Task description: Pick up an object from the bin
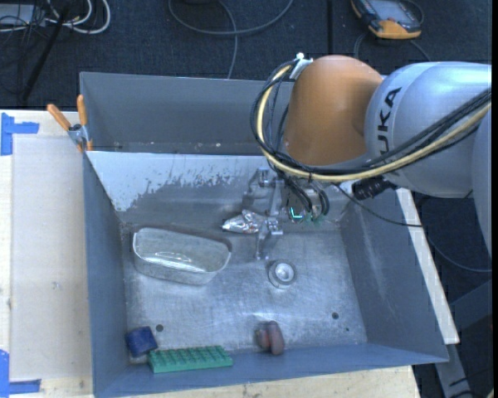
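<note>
Green ridged strip [191,359] lies nearest, flat against the bin's [382,264] near wall at about 7 o'clock on the floor. A small blue block [139,341] sits just beside its left end, toward 10 o'clock from it. At 6 o'clock, also close to the near wall, rests a brownish round lump [270,337], well apart from the strip.

Near the middle of the floor the gripper [262,235] hangs low under the arm's orange cover, tip close to the metal. Whether it is open or closed, and whether it has anything in its grasp, cannot be told. A small shiny silver piece [242,222] shows right at its tip on the 9 o'clock side; it may be a loose thing or part of the gripper.

The closest clearly loose thing is a small clear round cap [280,273], just at 5 o'clock from the tip, lying apart from it. At 8 o'clock from the gripper lies a clear plastic tray [181,255].
</note>
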`<action>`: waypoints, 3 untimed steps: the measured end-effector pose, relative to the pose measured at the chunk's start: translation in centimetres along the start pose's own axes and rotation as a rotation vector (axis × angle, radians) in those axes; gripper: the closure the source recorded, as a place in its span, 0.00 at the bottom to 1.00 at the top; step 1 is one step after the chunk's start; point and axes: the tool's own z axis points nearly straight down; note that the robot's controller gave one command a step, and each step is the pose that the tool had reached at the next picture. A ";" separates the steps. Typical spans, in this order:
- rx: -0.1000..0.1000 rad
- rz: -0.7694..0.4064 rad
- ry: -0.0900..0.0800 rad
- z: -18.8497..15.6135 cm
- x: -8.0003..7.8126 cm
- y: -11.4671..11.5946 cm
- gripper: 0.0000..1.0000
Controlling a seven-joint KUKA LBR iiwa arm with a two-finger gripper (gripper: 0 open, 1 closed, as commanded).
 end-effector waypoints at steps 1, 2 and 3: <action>-0.003 0.211 -0.009 10.7 0.3 -4.7 0.00; -0.001 0.357 -0.005 7.3 5.2 -6.8 0.00; -0.001 0.371 -0.006 7.3 5.3 -8.0 0.00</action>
